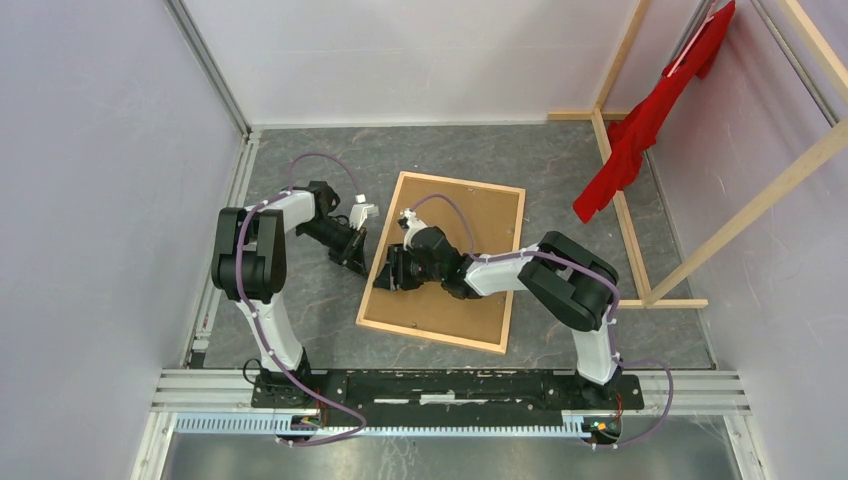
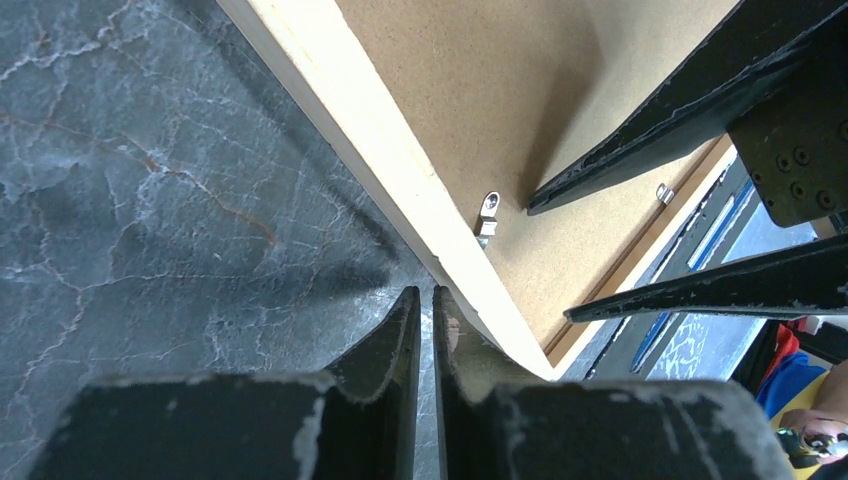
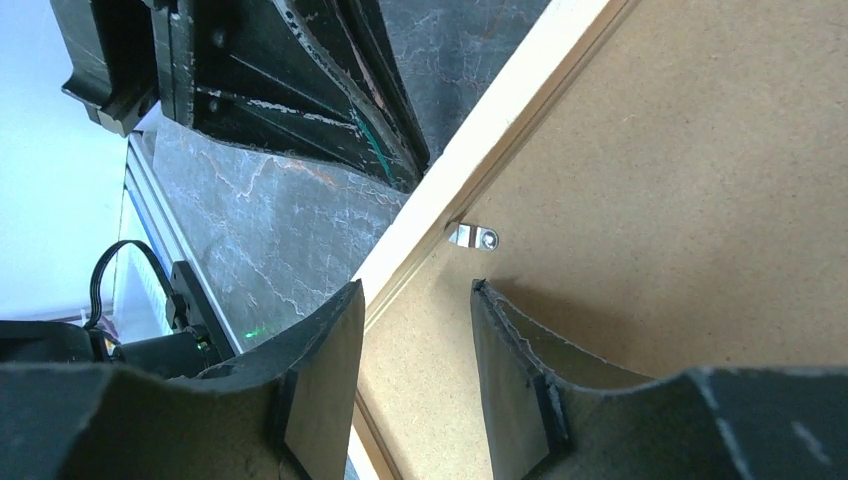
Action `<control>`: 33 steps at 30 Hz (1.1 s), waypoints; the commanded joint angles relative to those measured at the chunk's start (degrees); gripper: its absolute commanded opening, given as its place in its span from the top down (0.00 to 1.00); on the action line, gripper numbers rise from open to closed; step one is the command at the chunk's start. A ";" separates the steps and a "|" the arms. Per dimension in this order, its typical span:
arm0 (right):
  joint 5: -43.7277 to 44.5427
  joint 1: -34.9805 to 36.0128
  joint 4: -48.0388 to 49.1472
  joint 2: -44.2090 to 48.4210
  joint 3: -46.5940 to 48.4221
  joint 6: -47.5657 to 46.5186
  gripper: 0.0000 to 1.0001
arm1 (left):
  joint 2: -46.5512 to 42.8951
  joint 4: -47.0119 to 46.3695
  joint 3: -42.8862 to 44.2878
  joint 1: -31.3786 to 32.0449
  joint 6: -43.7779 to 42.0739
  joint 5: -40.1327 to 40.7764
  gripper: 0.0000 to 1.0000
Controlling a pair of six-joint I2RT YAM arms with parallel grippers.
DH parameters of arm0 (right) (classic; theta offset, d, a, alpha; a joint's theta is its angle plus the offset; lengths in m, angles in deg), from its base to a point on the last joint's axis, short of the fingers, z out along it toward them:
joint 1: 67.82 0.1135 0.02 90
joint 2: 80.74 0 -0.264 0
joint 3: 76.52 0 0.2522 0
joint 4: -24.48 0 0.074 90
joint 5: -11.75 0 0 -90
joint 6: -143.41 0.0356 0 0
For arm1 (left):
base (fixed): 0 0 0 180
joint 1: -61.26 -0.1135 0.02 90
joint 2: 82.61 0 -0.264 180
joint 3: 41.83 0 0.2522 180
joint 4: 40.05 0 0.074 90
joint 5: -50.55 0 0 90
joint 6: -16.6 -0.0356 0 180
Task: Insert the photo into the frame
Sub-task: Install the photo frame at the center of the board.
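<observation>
Frame: the light-wood frame point(image 1: 514, 265) lies flat in the middle of the top view, back side up and a touch askew on the desk.
Inside the frame: a brown backing board point(image 1: 490, 230) fills it from rail to rail. A small metal tab point(image 3: 473, 237) on the left rail reaches in over the board.
Photo: I can't make out the photo from here; only board shows inside the frame.
Left claw: the left claw point(image 2: 426, 292) is closed, its fingers pressed nearly together with nothing between them. The tips sit low, just beside the frame's outer left edge, over bare desk.
Right claw: the right claw point(image 3: 414, 290) has its fingers apart and sits just inside that same left rail. Both fingers are over the board, and neither is clamped on anything.
Desk: the dark grey marbled desk point(image 1: 330, 170) carries the frame.
Room: pale walls point(image 1: 100, 150) stand at the left and back. At the upper right a bare wooden rack point(image 1: 740, 215) has a red garment point(image 1: 650, 120) draped on it.
Near edge: a metal rail point(image 1: 450, 385) along the bottom carries both arm bases.
</observation>
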 commanded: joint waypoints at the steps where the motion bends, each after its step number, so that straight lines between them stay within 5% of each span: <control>1: 0.25 -0.26 1.10 1.93 -1.90 -0.51 0.49 | -0.77 -0.45 0.41 0.29 -0.82 0.02 0.85; 33: 1.04 -0.82 0.04 -5.12 5.18 0.48 0.51 | -1.23 -0.45 -0.11 0.30 -1.01 -0.03 0.85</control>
